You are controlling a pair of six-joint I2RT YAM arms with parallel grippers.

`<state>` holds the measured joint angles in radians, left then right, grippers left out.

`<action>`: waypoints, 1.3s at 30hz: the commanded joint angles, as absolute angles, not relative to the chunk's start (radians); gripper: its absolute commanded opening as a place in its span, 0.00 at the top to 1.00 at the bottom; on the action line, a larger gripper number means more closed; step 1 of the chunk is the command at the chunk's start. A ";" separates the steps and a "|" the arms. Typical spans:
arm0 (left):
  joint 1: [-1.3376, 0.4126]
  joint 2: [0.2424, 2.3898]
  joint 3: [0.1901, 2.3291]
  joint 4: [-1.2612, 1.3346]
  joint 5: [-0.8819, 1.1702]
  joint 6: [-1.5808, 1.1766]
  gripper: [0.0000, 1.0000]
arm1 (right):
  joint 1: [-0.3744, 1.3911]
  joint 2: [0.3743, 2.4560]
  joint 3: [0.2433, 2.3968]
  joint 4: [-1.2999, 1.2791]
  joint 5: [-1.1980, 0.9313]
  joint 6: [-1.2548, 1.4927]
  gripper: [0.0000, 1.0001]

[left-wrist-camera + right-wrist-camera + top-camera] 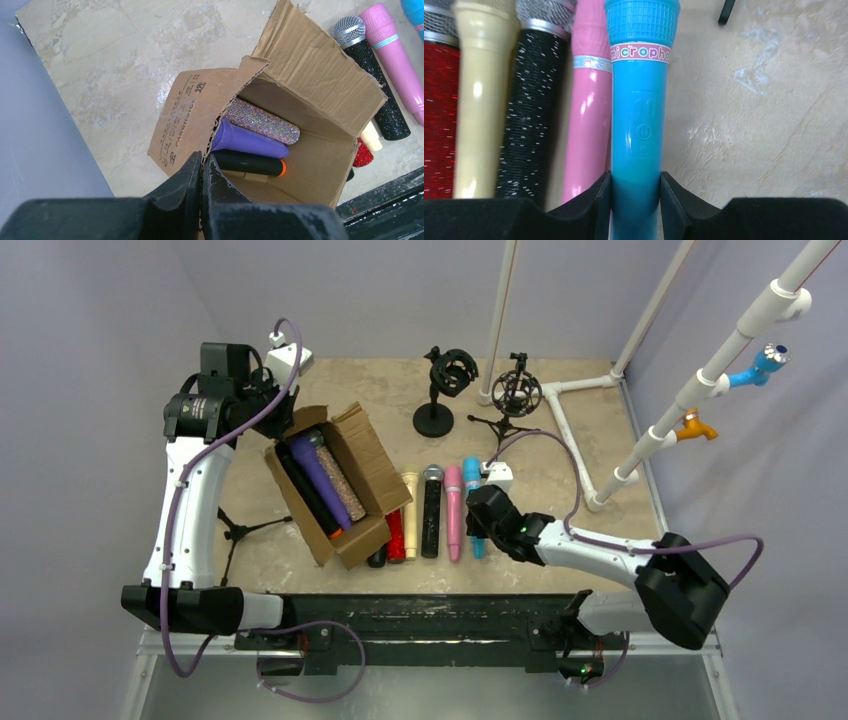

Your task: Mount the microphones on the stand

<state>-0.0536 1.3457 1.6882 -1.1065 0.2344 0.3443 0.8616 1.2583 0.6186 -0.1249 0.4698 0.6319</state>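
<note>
The right gripper (635,200) is clenched on the blue microphone (636,125), fingers pressed against both sides of its near end. The microphone lies flat on the worktop (370,380) at the right end of the row, touching the pink microphone (589,125).

Risks:
- The hold is far from the head, so on lifting the glossy body may pivot or slip.
- The left finger sits against the pink neighbour and may drag or roll it.

The left gripper (201,175) is closed on the edge of the far-left flap of the cardboard box (310,65).

Not verifiable:
- The heads of the three boxed microphones are partly covered by the flap in the left wrist view.
- The two stands (445,380) sit well apart at the far side, their clips too small to judge.
</note>
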 commanded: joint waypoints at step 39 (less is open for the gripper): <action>-0.055 1.280 1.724 -1.089 0.395 0.471 1.00 | 1.086 1.286 0.965 -0.019 0.500 0.496 0.47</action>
<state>-0.0536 1.3212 1.6997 -1.1252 0.3225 0.4187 0.9924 1.2484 0.8597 -0.0696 0.4496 0.5755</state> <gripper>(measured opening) 0.010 0.528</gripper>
